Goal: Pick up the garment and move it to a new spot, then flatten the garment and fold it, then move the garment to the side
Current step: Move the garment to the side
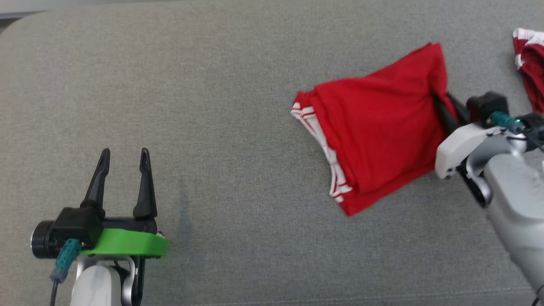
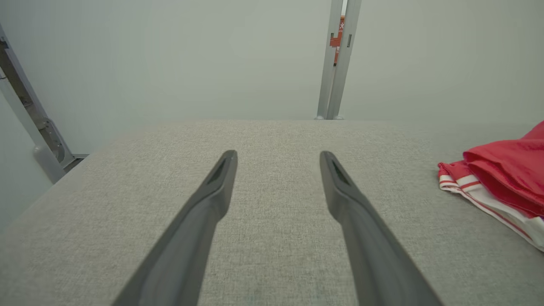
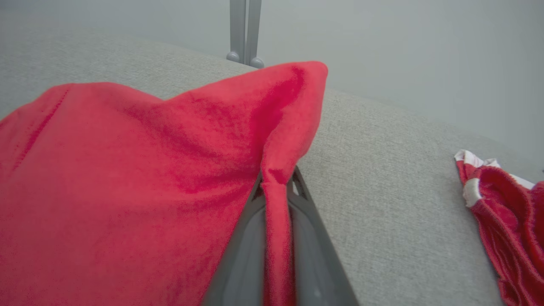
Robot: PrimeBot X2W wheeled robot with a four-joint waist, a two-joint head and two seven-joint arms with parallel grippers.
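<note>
The garment (image 1: pixel 378 127) is red with white-striped trim, folded into a rough square on the grey surface right of centre. My right gripper (image 1: pixel 437 100) pinches its right edge, which is lifted into a ridge. In the right wrist view the two fingers are shut on a fold of the red garment (image 3: pixel 276 199). My left gripper (image 1: pixel 124 155) stands open at the lower left, far from the cloth, with nothing between its fingers (image 2: pixel 221 178). The garment's trimmed edge (image 2: pixel 488 187) lies at the right of the left wrist view.
A second red and white cloth (image 1: pixel 529 63) lies crumpled at the far right edge, also seen as a cloth (image 3: pixel 505 221) in the right wrist view. The grey padded surface (image 1: pixel 212 106) ends at a pale wall with a metal post (image 2: pixel 338 59).
</note>
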